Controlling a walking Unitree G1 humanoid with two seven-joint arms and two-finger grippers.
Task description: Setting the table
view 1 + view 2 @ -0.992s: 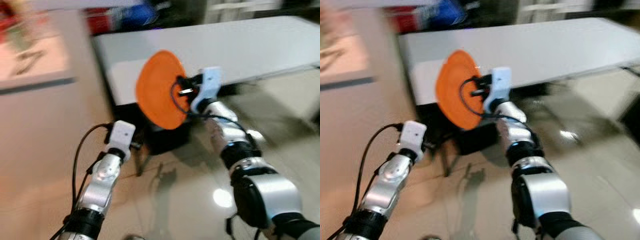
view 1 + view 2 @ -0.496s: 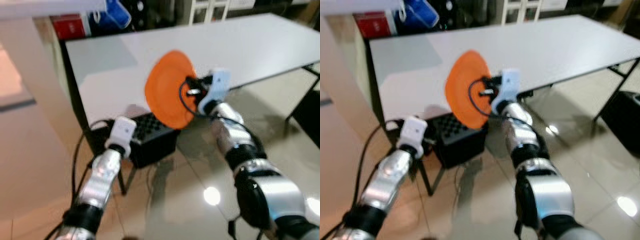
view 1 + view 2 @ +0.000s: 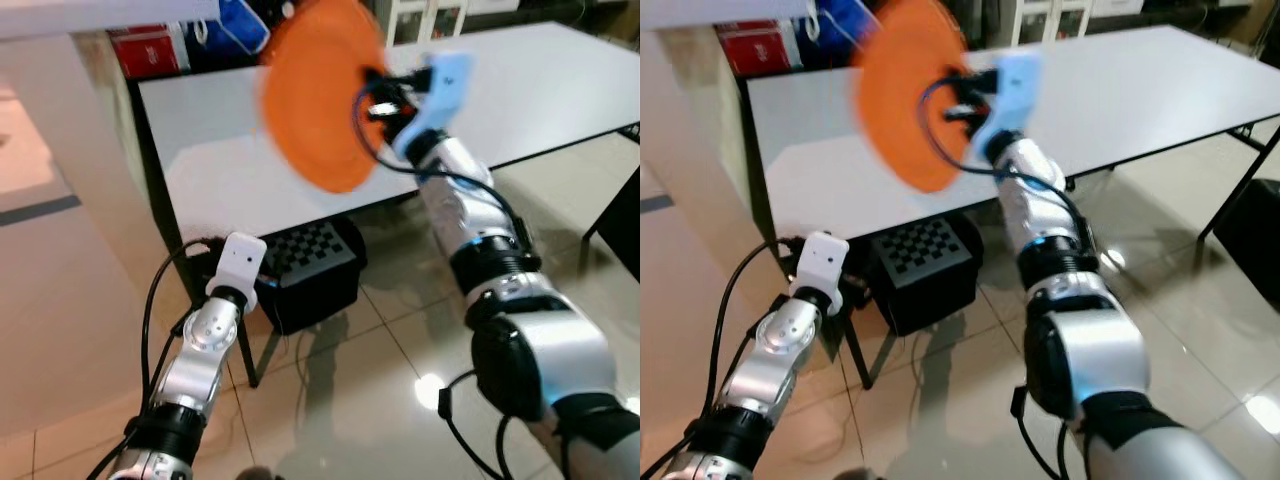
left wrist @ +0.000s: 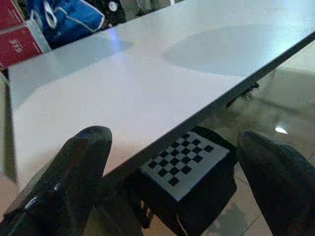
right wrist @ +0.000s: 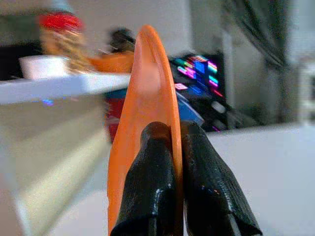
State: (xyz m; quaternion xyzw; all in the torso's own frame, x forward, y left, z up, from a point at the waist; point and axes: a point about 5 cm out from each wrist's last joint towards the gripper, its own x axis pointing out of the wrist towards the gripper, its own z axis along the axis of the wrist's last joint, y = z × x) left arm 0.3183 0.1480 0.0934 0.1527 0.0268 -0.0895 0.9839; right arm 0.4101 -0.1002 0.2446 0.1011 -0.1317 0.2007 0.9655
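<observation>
An orange plate stands on edge in the air above the near left part of the white table, blurred by motion. My right gripper is shut on the plate's rim, one black finger on each face. My left gripper is open and holds nothing. It hangs low in front of the table's near edge, and its white wrist housing shows by the table's left corner.
A black box with a checkerboard top sits on the floor under the table edge. A red box and a blue bag lie beyond the table. A beige counter rises at left. Glossy tiled floor lies in front.
My right arm has lifted the orange plate higher and further over the table. The view has shifted and sharpened; the left arm stays low by the table edge.
</observation>
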